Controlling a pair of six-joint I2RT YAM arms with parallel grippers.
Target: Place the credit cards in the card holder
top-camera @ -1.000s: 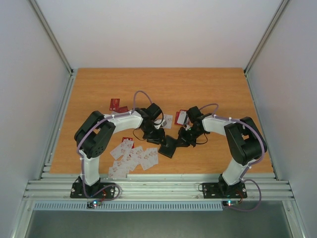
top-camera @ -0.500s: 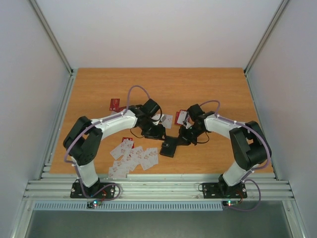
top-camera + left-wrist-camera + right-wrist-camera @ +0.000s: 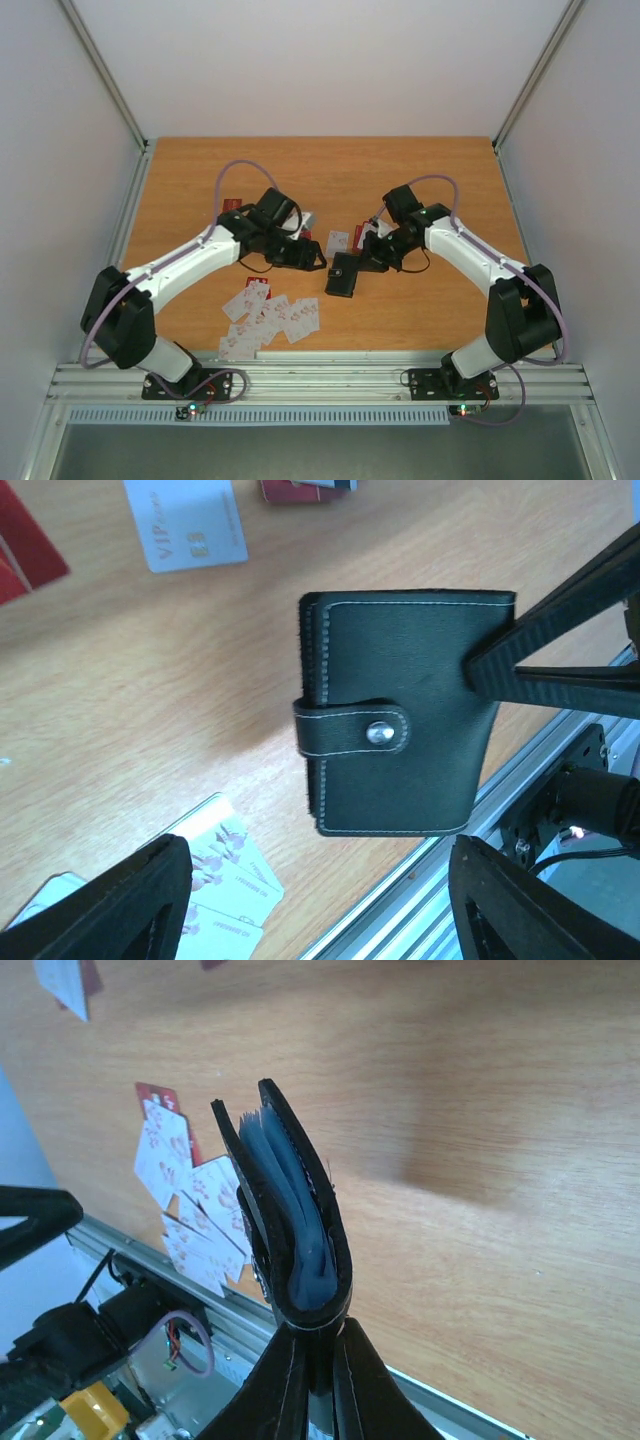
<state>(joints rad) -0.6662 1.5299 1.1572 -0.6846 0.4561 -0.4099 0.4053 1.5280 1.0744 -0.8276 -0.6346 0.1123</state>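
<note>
the right end effector [image 3: 368, 262] was clamped on one edge of the card holder [image 3: 343, 274], held above the middle of the table [image 3: 430, 170] with its strap [image 3: 350, 728] snapped shut, so the left end effector [image 3: 308, 256], jaws apart, could tug it loose or twist it.

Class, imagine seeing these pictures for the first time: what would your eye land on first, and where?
The black card holder, strap snapped shut, is pinched by the right arm's fingers mid-table. The left arm's fingers stand open just left of it. White credit cards lie scattered by the near edge.
</note>
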